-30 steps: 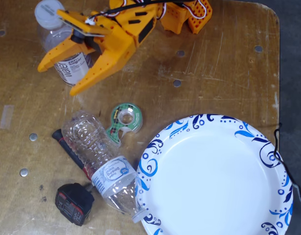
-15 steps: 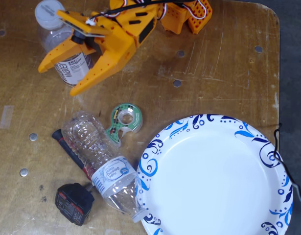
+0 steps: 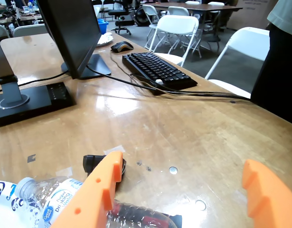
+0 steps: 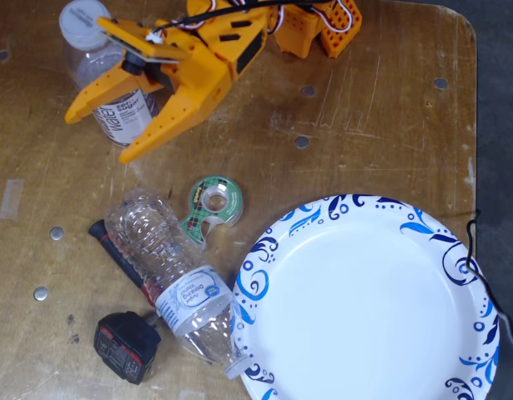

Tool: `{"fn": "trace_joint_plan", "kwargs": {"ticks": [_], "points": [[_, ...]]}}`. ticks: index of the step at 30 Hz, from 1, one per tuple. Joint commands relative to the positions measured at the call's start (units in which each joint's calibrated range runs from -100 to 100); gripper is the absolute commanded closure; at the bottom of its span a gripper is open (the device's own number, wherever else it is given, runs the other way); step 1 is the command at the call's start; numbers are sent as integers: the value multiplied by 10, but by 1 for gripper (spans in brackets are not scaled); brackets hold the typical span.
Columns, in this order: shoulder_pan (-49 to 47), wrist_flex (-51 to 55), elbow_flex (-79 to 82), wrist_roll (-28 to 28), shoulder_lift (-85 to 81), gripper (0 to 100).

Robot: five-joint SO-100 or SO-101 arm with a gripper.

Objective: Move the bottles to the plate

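Spreading wide in the upper left of the fixed view, the orange gripper (image 4: 98,133) hangs over the table (image 4: 373,108) with its two fingers well apart, gripping nothing. An upright bottle (image 4: 114,112) with a white cap and a purple-white label stands between and beneath those fingers; whether either finger touches it is hard to tell from above. A second bottle (image 4: 177,279), with a blue-white label, lies on its side in the lower left of that view, its cap end just reaching the rim of the plate (image 4: 364,300), which fills the lower right and carries nothing. A green roll of tape (image 4: 214,204) sits just above this lying bottle, a small black block (image 4: 127,346) lies near the bottom left, and a black-and-red tool handle pokes out from under the bottle. In the wrist view the lying bottle (image 3: 46,199) shows at the bottom left behind one orange finger (image 3: 100,194), with a black keyboard (image 3: 157,69) and a monitor stand (image 3: 29,99) farther back.
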Motion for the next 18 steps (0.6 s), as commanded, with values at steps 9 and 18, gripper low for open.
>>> {"fn": "trace_joint_plan", "kwargs": {"ticks": [9,18], "points": [[-15,-9,-8,3,-19,73],[-8,-9,-6,3,-19,73]]}}
